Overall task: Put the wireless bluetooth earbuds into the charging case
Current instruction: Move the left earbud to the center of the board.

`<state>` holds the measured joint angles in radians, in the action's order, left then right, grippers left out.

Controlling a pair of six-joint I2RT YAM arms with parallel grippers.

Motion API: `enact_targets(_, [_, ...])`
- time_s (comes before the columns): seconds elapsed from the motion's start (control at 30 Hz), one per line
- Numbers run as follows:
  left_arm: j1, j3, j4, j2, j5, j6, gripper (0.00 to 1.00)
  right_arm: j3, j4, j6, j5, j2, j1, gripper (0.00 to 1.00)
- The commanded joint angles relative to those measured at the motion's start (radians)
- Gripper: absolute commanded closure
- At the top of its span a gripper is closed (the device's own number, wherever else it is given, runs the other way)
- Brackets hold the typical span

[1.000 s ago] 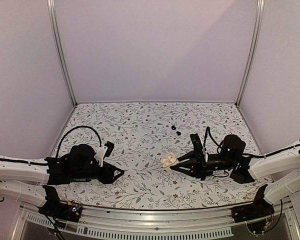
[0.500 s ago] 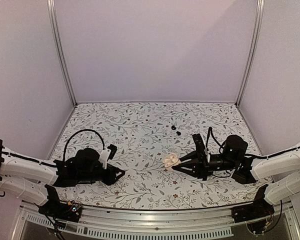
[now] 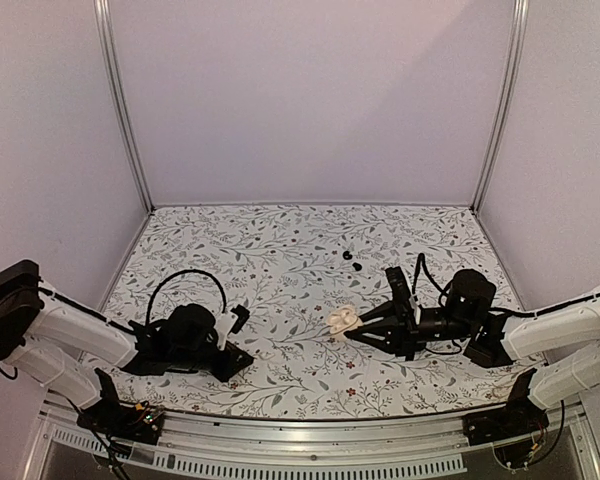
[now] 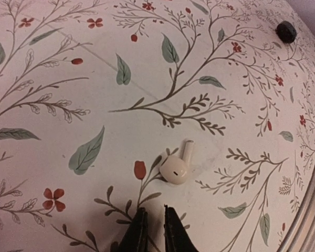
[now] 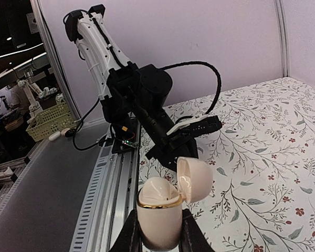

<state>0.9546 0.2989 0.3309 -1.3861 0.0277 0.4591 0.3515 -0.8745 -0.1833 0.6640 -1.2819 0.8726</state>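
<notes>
My right gripper (image 3: 346,326) is shut on a cream charging case (image 5: 159,220), held upright above the table with its lid (image 5: 195,178) hinged open. A rounded cream shape fills the case's mouth; I cannot tell if it is an earbud. A white stemmed earbud (image 4: 176,167) lies on the floral cloth just beyond my left gripper (image 4: 153,211). That gripper is shut with nothing between its fingers and rests low near the front edge (image 3: 242,360). Two tiny black rounded buds (image 3: 346,256) (image 3: 357,267) lie farther back mid-table. Another black thing, nearer the front edge, shows in the left wrist view.
A metal rail (image 3: 310,432) runs along the near edge of the table. Upright frame posts (image 3: 122,110) and lilac walls close the back and sides. The left arm (image 5: 142,94) stands beyond the held case in the right wrist view.
The left gripper has closed from partly open to shut, and the left arm has shifted right and lower toward the cloth. The right arm has barely moved, the case still in its grip.
</notes>
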Motion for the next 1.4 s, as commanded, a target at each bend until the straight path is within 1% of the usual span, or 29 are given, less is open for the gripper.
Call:
enact_targets(0.0, [0.008,0.040,0.046,-0.059,0.056,-0.029,0.90,-0.011,0.002,0.006,-0.011,0.024,-0.009,1.00])
enact_targets(0.17, [0.010,0.072,0.040,-0.116,0.038,-0.039,0.92,-0.011,0.002,0.006,-0.009,0.026,-0.013,1.00])
enact_targets(0.5, [-0.018,0.213,0.032,-0.280,0.016,-0.098,0.95,-0.003,0.006,0.011,0.007,0.020,-0.029,1.00])
enact_targets(0.8, [-0.041,0.343,0.029,-0.374,0.104,-0.178,0.93,-0.002,0.019,0.013,0.018,0.022,-0.043,1.00])
enact_targets(0.9, [-0.050,0.369,-0.023,-0.335,0.106,-0.206,0.88,-0.004,0.030,0.016,0.019,0.031,-0.047,1.00])
enact_targets(1.0, [-0.066,0.392,-0.123,-0.256,0.105,-0.224,0.76,-0.006,0.037,0.017,0.017,0.037,-0.049,1.00])
enact_targets(1.03, [-0.069,0.403,-0.156,-0.239,0.117,-0.232,0.71,-0.007,0.037,0.018,0.017,0.039,-0.048,1.00])
enact_targets(1.13, [-0.062,0.467,-0.291,-0.242,0.153,-0.245,0.61,-0.008,0.038,0.016,0.017,0.041,-0.049,1.00])
enact_targets(1.27, [-0.037,0.533,-0.432,-0.268,0.159,-0.232,0.58,-0.011,0.042,0.018,0.015,0.045,-0.050,1.00])
enact_targets(1.37, [-0.010,0.601,-0.534,-0.311,0.105,-0.220,0.57,-0.018,0.044,0.017,0.007,0.058,-0.051,1.00])
